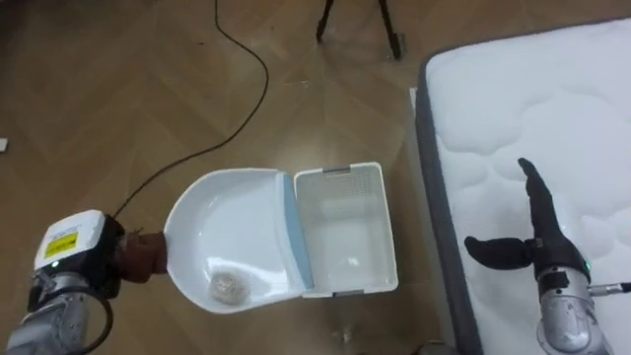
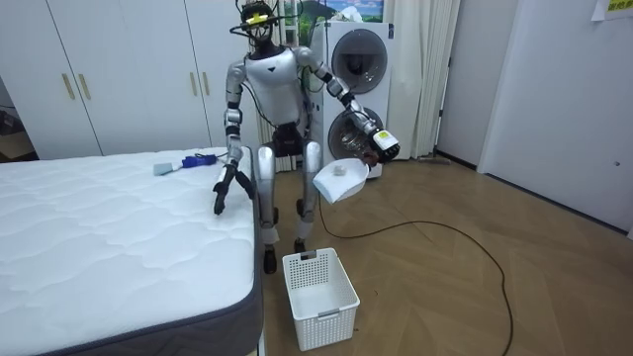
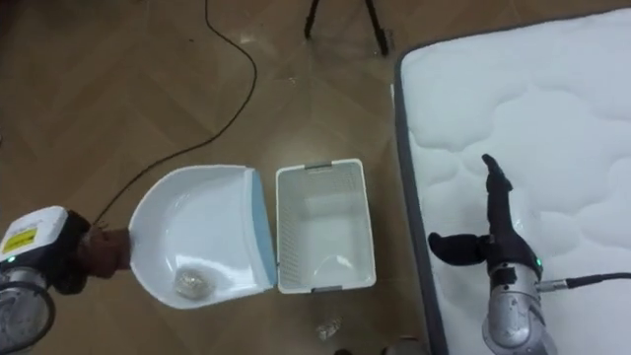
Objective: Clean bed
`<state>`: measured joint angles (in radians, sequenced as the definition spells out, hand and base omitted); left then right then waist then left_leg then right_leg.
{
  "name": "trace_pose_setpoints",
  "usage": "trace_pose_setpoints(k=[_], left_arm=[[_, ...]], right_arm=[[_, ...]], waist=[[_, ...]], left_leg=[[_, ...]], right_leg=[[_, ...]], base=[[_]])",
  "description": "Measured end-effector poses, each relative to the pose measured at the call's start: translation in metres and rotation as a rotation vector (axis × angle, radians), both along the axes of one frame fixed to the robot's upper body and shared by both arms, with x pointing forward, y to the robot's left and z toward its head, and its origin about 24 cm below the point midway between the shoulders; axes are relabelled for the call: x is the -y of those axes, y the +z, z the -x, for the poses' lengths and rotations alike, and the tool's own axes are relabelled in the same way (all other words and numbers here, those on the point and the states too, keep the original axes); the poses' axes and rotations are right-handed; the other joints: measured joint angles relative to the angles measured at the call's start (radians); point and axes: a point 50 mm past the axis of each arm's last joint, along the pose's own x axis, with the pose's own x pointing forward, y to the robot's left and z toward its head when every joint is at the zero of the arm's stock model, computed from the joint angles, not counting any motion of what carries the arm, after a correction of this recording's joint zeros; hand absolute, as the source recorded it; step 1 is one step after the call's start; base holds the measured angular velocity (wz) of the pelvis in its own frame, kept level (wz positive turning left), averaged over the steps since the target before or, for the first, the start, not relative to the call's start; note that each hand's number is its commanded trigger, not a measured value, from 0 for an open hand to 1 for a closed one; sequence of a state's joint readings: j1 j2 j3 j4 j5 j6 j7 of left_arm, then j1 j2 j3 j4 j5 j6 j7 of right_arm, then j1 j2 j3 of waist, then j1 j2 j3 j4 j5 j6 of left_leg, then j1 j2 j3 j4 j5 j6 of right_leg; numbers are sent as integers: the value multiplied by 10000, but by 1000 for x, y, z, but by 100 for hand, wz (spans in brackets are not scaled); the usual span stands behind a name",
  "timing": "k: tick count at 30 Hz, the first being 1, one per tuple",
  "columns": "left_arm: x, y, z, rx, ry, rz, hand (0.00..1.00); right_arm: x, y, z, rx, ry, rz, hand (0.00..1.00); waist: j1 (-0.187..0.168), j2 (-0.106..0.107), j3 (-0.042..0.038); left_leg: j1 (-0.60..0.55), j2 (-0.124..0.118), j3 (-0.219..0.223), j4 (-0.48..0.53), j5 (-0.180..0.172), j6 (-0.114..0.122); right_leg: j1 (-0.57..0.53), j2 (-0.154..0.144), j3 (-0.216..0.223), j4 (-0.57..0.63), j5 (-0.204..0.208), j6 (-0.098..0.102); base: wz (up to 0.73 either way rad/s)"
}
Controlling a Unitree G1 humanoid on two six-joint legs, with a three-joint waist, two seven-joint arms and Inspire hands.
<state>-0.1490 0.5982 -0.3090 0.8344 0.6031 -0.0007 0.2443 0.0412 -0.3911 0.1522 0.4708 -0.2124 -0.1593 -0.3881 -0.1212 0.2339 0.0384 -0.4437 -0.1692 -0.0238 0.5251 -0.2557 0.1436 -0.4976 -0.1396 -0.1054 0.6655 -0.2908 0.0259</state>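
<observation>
My left hand is shut on the brown handle of a white dustpan, held level beside a white slatted basket on the wood floor. A small greyish crumpled lump lies in the pan. The pan's blue-edged lip overlaps the basket's left rim. My right hand hovers open over the white quilted mattress, fingers straight and thumb spread. In the room view I stand at the bed's corner, the dustpan held out at waist height and the basket on the floor in front of me.
The mattress has a grey side edge close to the basket. A black cable runs across the floor, and tripod legs stand behind. A blue brush and a grey item lie on the bed's far side. Washing machines stand behind me.
</observation>
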Motion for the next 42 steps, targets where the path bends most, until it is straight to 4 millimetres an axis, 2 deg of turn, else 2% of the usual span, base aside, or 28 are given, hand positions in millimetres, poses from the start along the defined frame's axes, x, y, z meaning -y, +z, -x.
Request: trace_pose_setpoints(k=[2,3,4,6,8,11,12,13,17,20,21,25,31,36,38,40,42], left_arm=[[-8,3,-3,-403,-7,-352,100],[-13,5,-2,-621,2,-565,100],[-17,6,0,-831,77,-649,100],[-20,7,-1,-1026,143,-670,100],[-24,9,-1,-1239,151,-800,100],[-28,19,-11,-1518,7,-1012,100],[-30,26,-17,-1547,-76,-1127,100],[-31,29,-21,-1543,-58,-1145,100],[-36,36,-25,-1588,8,-1228,100],[-41,51,-35,-1410,32,-1426,100],[-45,58,-39,-1279,79,-1525,100],[-52,77,-48,-906,147,-1870,100],[-62,92,-56,-628,551,-2106,100],[-66,103,-62,-389,714,-2244,100],[-65,104,-63,-361,673,-2277,100],[-62,102,-63,-450,501,-2348,100],[-61,101,-63,-485,418,-2363,100]], right_arm=[[-2,0,-2,-110,153,-10,0],[-4,0,-2,-134,315,-48,0],[-5,1,-3,-159,449,-32,0],[-5,1,-2,-204,480,-19,0],[-9,5,-4,-10,659,-62,0],[-11,11,-11,225,792,-40,0],[-11,12,-12,289,853,14,0],[-9,12,-11,240,959,223,0],[-6,17,-12,252,1392,457,0],[-6,21,-16,357,1499,508,0],[-6,23,-18,435,1524,538,0],[-7,22,-18,354,1740,793,0],[-8,25,-21,364,1947,927,0],[-7,25,-21,246,2044,938,0],[-6,24,-19,172,2054,936,0],[-6,22,-17,132,2074,913,0],[-6,23,-18,166,2054,876,0]], waist=[[-181,128,6],[-265,138,5],[-363,227,16],[-576,461,33],[-717,523,35],[-948,734,91],[-963,759,97],[-955,862,98],[-986,1125,92],[-1101,1273,102],[-1136,1345,131],[-1218,1451,151],[-1218,1574,204],[-1238,1574,203],[-1286,1547,224],[-1339,1464,292],[-1349,1435,317]], left_leg=[[-2,7,305,-131,48,4],[-3,-10,647,-167,48,4],[-14,-18,801,-181,48,5],[-1,-21,815,-202,47,5],[-8,-37,1114,-255,48,5],[-197,-10,1403,-182,51,6],[-243,63,1764,-209,65,14],[-249,108,1934,-210,64,14],[-151,162,2341,-247,62,11],[-141,187,2644,-228,61,10],[-150,193,2745,-234,62,11],[56,147,2986,-345,62,12],[169,160,3164,-466,62,11],[185,198,3216,-564,83,-17],[210,192,3226,-554,83,-17],[315,193,3227,-477,82,-18],[297,196,3227,-478,81,-18]], right_leg=[[-186,-48,202,208,-52,5],[-346,-146,320,439,-192,13],[-461,-159,449,585,-231,16],[-489,-184,541,655,-235,20],[-668,-216,795,908,-365,60],[-873,-266,779,1073,-500,-14],[-1033,-304,818,1170,-553,-47],[-1090,-298,866,1189,-569,-66],[-1177,-294,1091,1369,-654,-103],[-1256,-314,1240,1553,-749,-93],[-1312,-313,1318,1613,-760,-80],[-1300,-324,1545,1763,-839,-49],[-1300,-313,1608,1791,-887,-102],[-1275,-279,1586,1692,-884,-102],[-1250,-318,1564,1708,-885,-102],[-1138,-327,1572,1712,-888,-97],[-1134,-329,1560,1692,-899,-84]], base=[[-6],[-18],[-17],[-2],[-3],[8],[5],[-6],[-12],[8],[0],[-10],[-7],[1],[2],[2],[4]])
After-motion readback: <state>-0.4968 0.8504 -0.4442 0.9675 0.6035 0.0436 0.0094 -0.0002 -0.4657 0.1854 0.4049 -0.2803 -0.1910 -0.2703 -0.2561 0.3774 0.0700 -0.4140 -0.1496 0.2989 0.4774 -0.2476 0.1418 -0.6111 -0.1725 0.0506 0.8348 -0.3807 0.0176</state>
